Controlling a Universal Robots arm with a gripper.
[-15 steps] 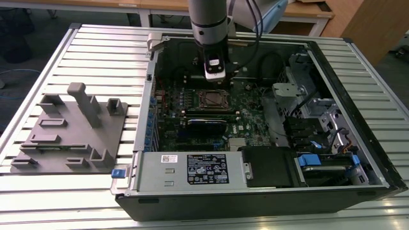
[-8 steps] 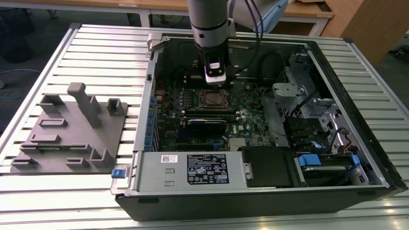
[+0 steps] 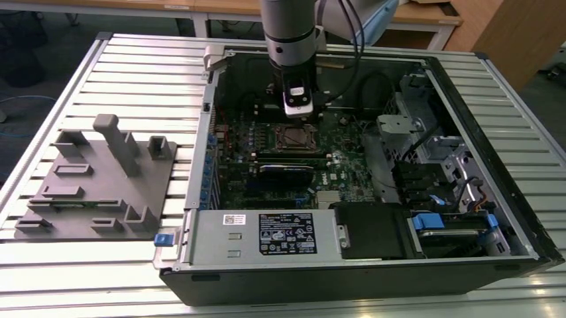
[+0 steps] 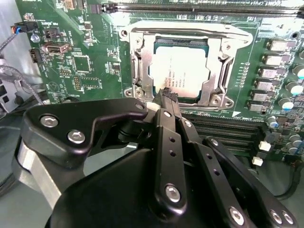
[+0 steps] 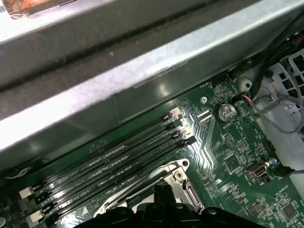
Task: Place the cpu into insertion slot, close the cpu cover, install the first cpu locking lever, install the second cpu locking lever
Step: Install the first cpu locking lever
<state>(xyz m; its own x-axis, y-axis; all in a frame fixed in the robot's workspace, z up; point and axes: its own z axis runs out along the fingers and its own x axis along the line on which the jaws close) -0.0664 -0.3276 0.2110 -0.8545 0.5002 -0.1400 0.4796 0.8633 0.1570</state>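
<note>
My gripper point(image 4: 166, 97) hangs fingers pressed together, empty, at the cover point(image 4: 183, 35) edge; chip point(image 4: 178, 71) seated (cover looks down). Levers want slow, square pressure.

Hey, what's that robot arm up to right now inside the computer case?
Black pincer shut, empty, at the socket's edge. Silver-grey square cpu seated in the socket; thin silver metal cover frame lying down around it. Nothing in the way.

The hand point(image 3: 297, 112) hangs inside the open computer case point(image 3: 495, 258), just at 12 o'clock of the insertion slot point(image 3: 291, 137), open air above it. Memory slots point(image 5: 114, 164) crowd beside the socket — at 3 o'clock cables point(image 3: 425, 142) and the drive cage point(image 3: 451, 225) rise; the power supply point(image 3: 265, 233) walls 6 o'clock.
</note>
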